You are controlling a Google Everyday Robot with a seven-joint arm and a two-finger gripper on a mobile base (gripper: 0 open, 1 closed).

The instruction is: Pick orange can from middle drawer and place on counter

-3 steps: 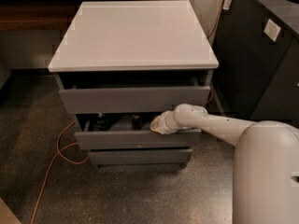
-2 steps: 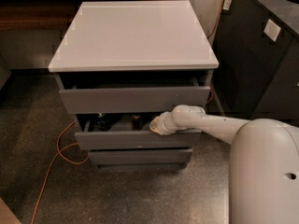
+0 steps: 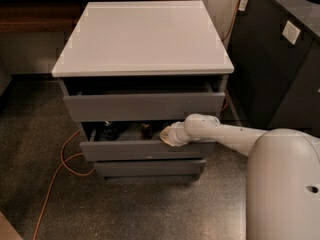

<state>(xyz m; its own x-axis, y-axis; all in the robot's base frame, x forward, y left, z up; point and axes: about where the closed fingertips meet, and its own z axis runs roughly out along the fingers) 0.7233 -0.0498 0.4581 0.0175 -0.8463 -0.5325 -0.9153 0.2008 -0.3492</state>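
While the gripper (image 3: 168,135) is in the middle drawer (image 3: 142,150), cable (image 3: 49,189) crosses speckled floor (image 3: 130,211)

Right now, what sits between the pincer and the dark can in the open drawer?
The orange can, as the one camera view shows. The pincer reaches into the middle drawer at its right; the dark can stands left.

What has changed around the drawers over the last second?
Nothing has visibly changed. The gripper is where it was, reaching over the front edge into the right part of the open middle drawer. The drawer is pulled out as far as before, and the counter looks the same.
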